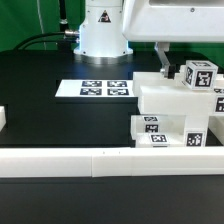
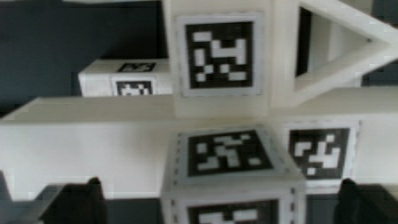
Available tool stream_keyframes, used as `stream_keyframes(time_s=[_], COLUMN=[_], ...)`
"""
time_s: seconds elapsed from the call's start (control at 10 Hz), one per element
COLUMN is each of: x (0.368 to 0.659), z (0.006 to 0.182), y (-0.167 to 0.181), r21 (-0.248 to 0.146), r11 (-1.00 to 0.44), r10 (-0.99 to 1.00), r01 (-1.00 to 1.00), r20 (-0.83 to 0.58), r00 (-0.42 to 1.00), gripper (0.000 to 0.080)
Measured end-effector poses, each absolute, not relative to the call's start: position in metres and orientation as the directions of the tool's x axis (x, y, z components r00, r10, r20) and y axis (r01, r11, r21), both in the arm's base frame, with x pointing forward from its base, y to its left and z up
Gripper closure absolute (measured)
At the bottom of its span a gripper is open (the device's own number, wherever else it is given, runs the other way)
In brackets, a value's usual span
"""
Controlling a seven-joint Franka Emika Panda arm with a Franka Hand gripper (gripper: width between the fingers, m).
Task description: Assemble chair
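Note:
The chair parts stand clustered at the exterior view's right: a flat seat slab (image 1: pixel 170 97), a tagged square post (image 1: pixel 200 75) on top of it, and lower tagged blocks (image 1: pixel 165 130). My gripper (image 1: pixel 165 62) hangs at the top of this cluster, one finger visible beside the top tagged post. In the wrist view my gripper (image 2: pixel 222 198) is open, with dark fingertips (image 2: pixel 79 200) far apart on either side of a tagged post (image 2: pixel 231 165), not touching it. Beyond are the seat slab (image 2: pixel 107 110), an upright tagged post (image 2: pixel 228 50) and the X-braced frame (image 2: pixel 338 45).
The marker board (image 1: pixel 97 89) lies on the black table in front of the robot base (image 1: pixel 100 30). A long low white rail (image 1: pixel 90 160) runs along the near edge. A small white piece (image 1: pixel 3 120) sits at the exterior view's left edge.

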State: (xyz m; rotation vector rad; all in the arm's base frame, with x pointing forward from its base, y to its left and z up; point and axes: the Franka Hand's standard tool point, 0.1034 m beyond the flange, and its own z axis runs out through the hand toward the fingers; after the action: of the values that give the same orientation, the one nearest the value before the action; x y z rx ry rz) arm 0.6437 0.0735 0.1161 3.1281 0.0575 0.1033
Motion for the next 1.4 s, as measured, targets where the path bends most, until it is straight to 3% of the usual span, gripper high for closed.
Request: stream_keyframes(time_s=[0.2,0.4,0.6,0.9,1.2,1.4], x=[0.6441,0.6441,0.6440,0.6454,0.6485,0.6486], z=[0.1158,0.1157,0.1156,0.1136,0.1134,0.1132], y=[0.0726,0.0727,0.0724,0.0712,0.0701,0.0730], r21=[0.013,0.011,0.011,-0.011,-0.071,-0.116], r11=[-0.999,-1.000,-1.000,-0.977,-0.871,-0.698], r10=[0.039,0.023,0.006,-0.211,-0.490,-0.716], r01=[0.039,0.022,0.006,-0.211,-0.485,-0.707], r20=[0.070,0.070,0.070,0.093,0.117,0.098], r00=[0.997,0.997,0.998,0.973,0.864,0.691], gripper=[0.0178,0.0522,0.0520,0.0521,0.0524,0.0524])
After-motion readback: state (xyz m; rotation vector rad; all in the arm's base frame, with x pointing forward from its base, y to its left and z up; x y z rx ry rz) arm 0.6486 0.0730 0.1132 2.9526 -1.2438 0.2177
